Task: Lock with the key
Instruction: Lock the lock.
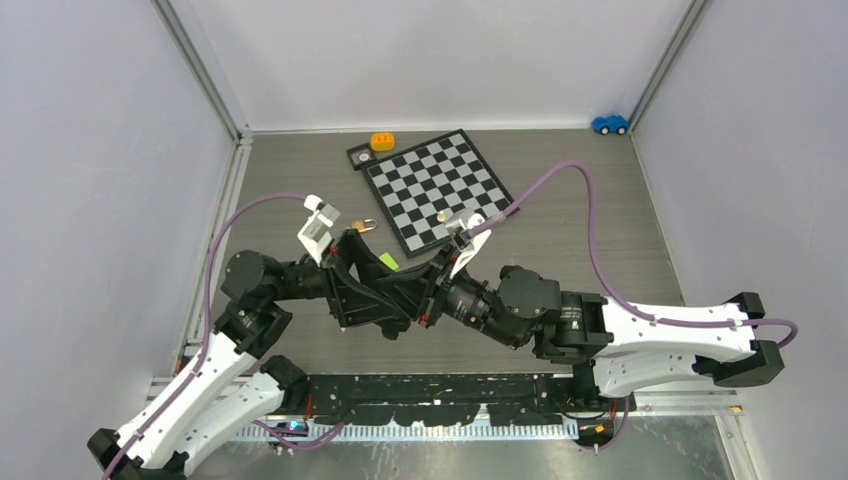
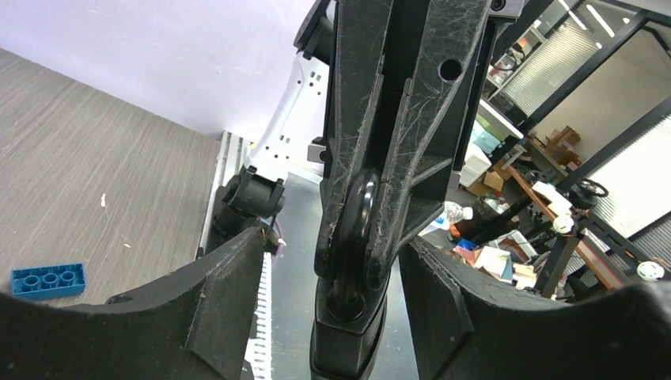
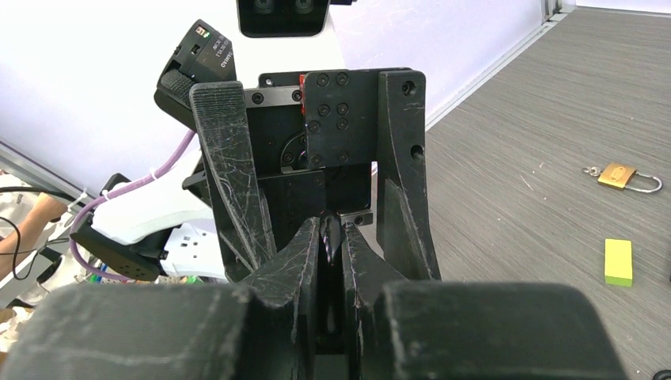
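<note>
A small brass padlock (image 1: 364, 226) lies on the grey table, also in the right wrist view (image 3: 619, 175). The key (image 3: 589, 170) is a tiny silvery bit touching the end of the padlock body. I cannot tell whether it is inserted. My left gripper (image 1: 400, 300) (image 2: 328, 249) is open wide, with my right gripper's fingers (image 2: 396, 119) between its jaws. My right gripper (image 1: 420, 290) (image 3: 328, 233) is shut, with a thin dark sliver edge-on between its tips. I cannot tell what the sliver is. Both grippers are near and right of the padlock.
A yellow-green block (image 1: 388, 261) (image 3: 618, 261) lies near the padlock. A checkered board (image 1: 436, 188) lies behind, with an orange piece (image 1: 382, 141) at its far corner. A blue toy car (image 1: 610, 124) sits at the back right. A blue brick (image 2: 49, 280) lies on the table.
</note>
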Tool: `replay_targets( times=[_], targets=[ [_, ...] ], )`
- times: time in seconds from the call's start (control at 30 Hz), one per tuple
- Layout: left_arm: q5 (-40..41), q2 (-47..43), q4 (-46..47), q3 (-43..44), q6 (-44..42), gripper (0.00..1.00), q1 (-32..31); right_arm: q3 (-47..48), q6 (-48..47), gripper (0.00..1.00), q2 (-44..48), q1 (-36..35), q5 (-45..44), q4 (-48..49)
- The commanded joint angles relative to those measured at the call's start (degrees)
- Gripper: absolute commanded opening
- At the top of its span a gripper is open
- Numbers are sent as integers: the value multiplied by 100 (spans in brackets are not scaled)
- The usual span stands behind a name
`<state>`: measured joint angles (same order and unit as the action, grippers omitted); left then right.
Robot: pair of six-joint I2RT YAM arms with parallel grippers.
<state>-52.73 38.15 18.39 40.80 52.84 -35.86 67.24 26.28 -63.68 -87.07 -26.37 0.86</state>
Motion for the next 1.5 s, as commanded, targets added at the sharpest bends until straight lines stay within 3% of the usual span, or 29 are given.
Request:
replay_targets(
  times=[0.0,0.13,0.57,0.83,1.07,1.47],
  targets=[
    [302,157,782,38,355,64,71,-50,63,0,-66,-10,448,379],
    [127,227,890,48,465,57,75,-28,-78,0,-32,40,448,341],
    [17,175,903,-2,552,59,70,21,-343,0,105,253,287,160],
    [81,144,903,-9,522,68,70,17,-331,0,163,399,200,157],
    [121,75,913,51,489,73,71,-120,-35,0,250,681,501,246],
    [103,-4,823,-107,385,72,71,-163,562,0,513,1153,1352,925]
  ],
)
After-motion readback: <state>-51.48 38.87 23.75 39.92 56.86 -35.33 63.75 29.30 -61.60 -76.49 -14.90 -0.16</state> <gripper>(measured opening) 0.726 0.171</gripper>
